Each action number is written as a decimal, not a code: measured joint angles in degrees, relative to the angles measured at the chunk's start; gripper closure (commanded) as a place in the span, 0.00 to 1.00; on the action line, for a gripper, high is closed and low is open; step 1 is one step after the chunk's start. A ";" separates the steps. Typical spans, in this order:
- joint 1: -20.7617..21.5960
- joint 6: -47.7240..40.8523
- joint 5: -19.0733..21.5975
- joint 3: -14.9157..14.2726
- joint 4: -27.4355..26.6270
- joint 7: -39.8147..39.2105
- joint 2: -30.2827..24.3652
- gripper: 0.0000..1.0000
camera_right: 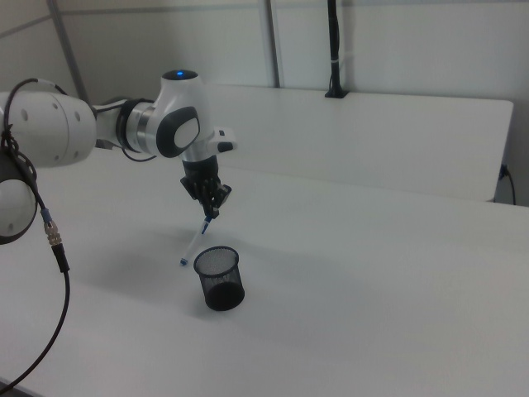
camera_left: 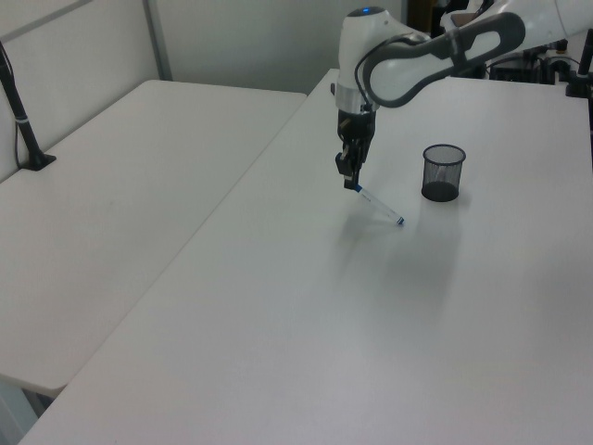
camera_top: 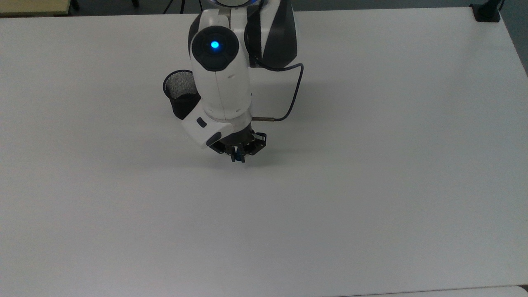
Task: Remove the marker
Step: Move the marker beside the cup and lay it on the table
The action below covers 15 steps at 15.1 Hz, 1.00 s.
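no readable text, labels or numbers (none anywhere)
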 measured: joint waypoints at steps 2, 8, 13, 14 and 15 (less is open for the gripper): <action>0.90 3.62 -1.10 0.00 0.00 1.57 1.69 0.89; 1.70 6.77 -4.23 0.01 0.05 2.98 4.56 0.27; 1.70 6.78 -4.24 0.00 1.18 3.07 4.26 0.00; 1.69 6.62 -4.24 -0.01 1.58 3.08 3.81 0.00; 1.67 5.79 -4.27 -0.02 1.85 3.09 3.09 0.00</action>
